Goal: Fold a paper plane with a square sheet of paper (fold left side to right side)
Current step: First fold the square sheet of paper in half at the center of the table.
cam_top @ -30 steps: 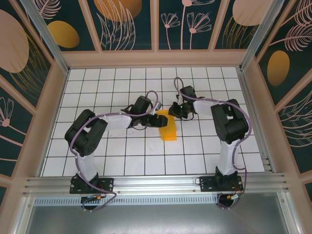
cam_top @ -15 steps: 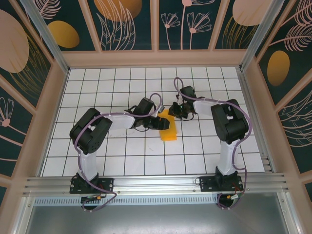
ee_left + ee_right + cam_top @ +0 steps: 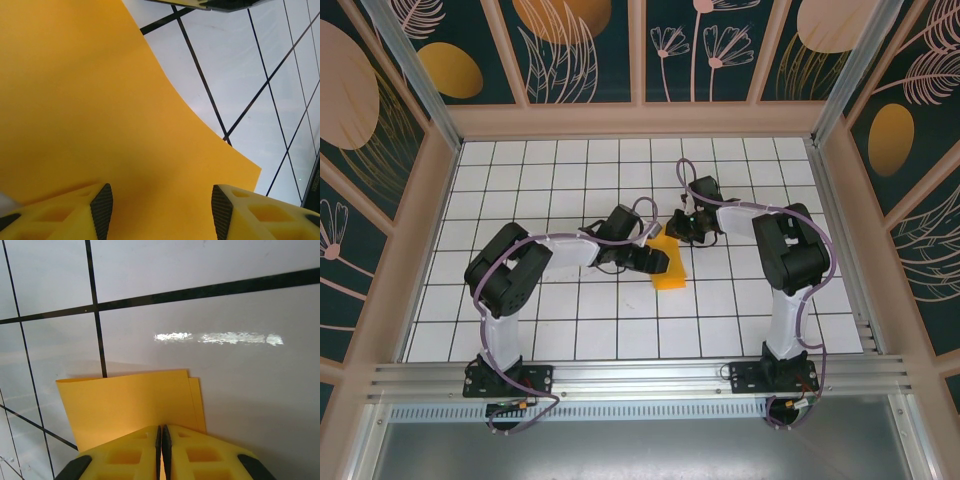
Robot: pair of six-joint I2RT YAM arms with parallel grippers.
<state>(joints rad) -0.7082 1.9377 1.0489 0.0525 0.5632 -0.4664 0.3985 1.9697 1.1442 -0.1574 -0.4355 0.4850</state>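
The white grid table (image 3: 560, 320) carries the folded square sheet of paper (image 3: 672, 272) near its centre, between both arms. Left gripper (image 3: 162, 207): fingers apart, directly over the sheet. Right gripper (image 3: 161, 437): fingers pressed together, pressing down on the sheet.

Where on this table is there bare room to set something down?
Bare tiles: the far rows of the white grid table, along the back wall, and the near strip between the left arm base and right arm base. Crowded: the centre, where the open left gripper hovers over the thin orange-yellow paper sheet and the right gripper presses down on its far end.
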